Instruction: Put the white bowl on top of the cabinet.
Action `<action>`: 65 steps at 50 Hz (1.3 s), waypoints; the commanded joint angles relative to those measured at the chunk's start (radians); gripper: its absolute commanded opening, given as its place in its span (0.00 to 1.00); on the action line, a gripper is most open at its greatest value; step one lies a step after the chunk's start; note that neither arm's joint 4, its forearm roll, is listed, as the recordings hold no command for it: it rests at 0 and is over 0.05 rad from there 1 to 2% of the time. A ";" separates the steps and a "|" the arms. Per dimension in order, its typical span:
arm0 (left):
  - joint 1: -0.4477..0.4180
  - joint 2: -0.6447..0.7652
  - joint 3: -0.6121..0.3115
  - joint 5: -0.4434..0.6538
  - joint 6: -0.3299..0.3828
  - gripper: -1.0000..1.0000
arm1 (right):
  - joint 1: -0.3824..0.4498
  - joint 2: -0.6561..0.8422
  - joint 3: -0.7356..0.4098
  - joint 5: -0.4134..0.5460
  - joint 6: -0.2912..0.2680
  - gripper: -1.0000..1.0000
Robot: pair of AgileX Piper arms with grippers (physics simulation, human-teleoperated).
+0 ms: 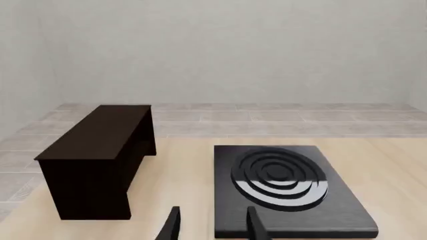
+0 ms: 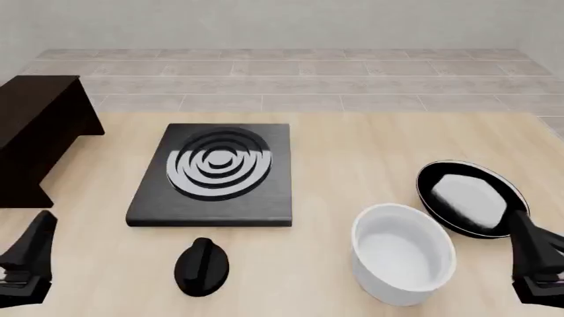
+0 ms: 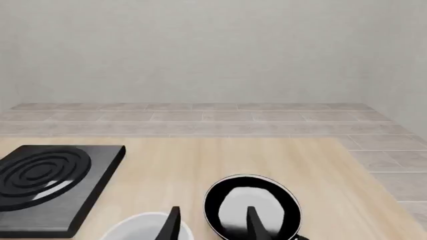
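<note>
Both grippers, left (image 2: 26,264) and right (image 2: 537,264), hang open and empty at my frame's lower corners; white bowl (image 2: 403,261) sits lower right, cabinet (image 2: 35,125) upper left; I judge the bowl rigid, glossy, slippery, best pinched across its rim.

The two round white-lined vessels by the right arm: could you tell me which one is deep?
The glossy white bowl with tall walls; the shallow black frying pan sits beyond it.
</note>
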 commanded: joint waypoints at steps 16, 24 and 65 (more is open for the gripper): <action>-0.062 0.011 -0.060 0.060 0.051 1.00 | 0.000 0.012 -0.002 -0.009 0.000 1.00; -0.143 0.076 -0.131 0.061 0.050 1.00 | 0.000 0.010 -0.003 -0.005 0.000 1.00; -0.528 0.672 -0.446 -0.056 0.188 1.00 | 0.000 0.015 -0.003 -0.010 0.001 1.00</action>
